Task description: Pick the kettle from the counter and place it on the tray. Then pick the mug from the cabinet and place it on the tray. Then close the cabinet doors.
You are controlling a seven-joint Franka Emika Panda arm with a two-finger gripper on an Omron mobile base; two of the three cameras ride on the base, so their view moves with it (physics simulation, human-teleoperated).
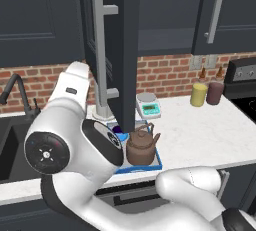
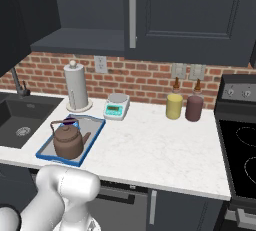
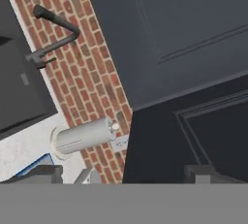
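An open cabinet door [image 1: 117, 50] projects out over the tray [image 2: 92, 134], blocking approach from above on the sink side. The kettle [image 2: 68, 141] occupies the tray's near half. The counter [image 2: 150, 145] between the tray and the two canisters [image 2: 184, 107] is open for passage.

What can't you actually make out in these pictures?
- Mug: in the left base view only a blue sliver shows behind the open cabinet door and the kettle.
- Tray: the arm covers its left part there.
- Scale: its display is too small to read.
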